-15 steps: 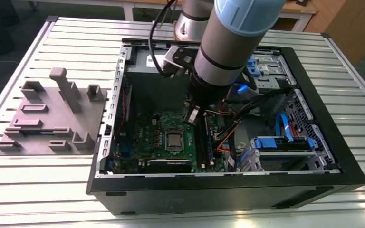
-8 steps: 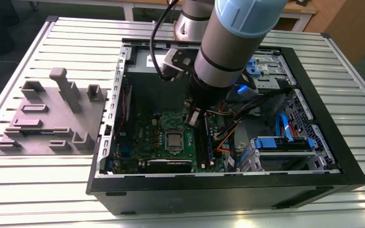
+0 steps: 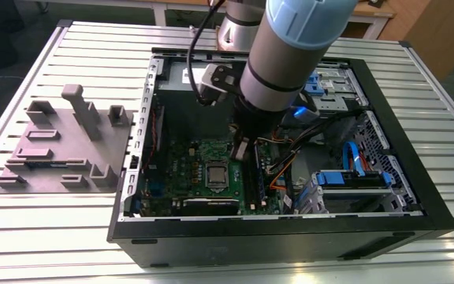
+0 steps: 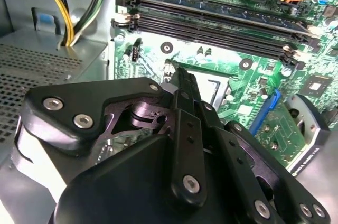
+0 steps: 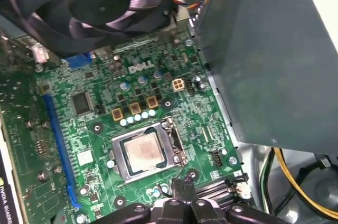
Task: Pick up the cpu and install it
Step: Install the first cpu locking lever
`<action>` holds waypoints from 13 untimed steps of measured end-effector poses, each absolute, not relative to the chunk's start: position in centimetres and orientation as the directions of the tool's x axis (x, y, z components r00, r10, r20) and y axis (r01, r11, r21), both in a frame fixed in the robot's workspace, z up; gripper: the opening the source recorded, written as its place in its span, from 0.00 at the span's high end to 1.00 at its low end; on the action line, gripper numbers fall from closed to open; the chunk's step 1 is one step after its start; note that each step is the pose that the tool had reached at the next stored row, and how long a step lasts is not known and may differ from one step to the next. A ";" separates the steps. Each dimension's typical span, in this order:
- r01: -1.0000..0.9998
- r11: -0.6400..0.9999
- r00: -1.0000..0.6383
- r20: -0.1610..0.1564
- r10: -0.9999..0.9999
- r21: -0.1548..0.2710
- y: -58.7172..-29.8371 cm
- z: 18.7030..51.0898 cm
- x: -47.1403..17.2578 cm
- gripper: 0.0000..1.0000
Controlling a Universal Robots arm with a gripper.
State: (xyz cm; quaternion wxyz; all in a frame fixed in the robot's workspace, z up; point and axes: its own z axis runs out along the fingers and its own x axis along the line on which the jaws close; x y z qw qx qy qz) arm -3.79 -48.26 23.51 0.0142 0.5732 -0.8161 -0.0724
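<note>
On the green circuit board (image 5: 132,102) inside the open computer case (image 3: 416,213), the cpu (image 5: 141,151) lies flat in its socket, silver top up, with the hinged metal frame (image 5: 177,142) around it. In the exterior view the same chip (image 3: 216,174) shows as a small pale square near the middle of the board.

Just beside the socket, the gripper (image 5: 186,192) hangs over the board with its two black fingers (image 5: 182,203) pressed together, holding nothing. In the second wrist view the gripper (image 4: 182,78) comes to a narrow tip above the edge of the socket, apart from the chip. From the exterior view the gripper (image 3: 243,148) hangs beside the socket, toward the exterior view's right, under the grey arm (image 3: 290,53).

Close to the socket run long black memory slots (image 4: 211,20), and a blue slot (image 5: 58,150) crosses the board on the far side of the chip. A black fan (image 5: 100,2) sits over one end of the board. Yellow and black wires (image 4: 63,7) drop past a grey metal box (image 5: 274,60). The case rests on a ribbed white table (image 3: 54,225), and a grey plastic holder (image 3: 65,142) lies beside it, toward the exterior view's left.
</note>
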 end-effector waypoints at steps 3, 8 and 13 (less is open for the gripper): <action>-0.943 0.306 -0.316 -0.060 -0.947 0.134 -48.3 23.4 -3.8 0.89; -0.955 0.263 -0.273 -0.058 -0.960 0.134 -48.4 23.4 -3.8 0.89; -0.957 0.259 -0.268 -0.049 -0.962 0.131 -48.6 23.3 -3.8 0.89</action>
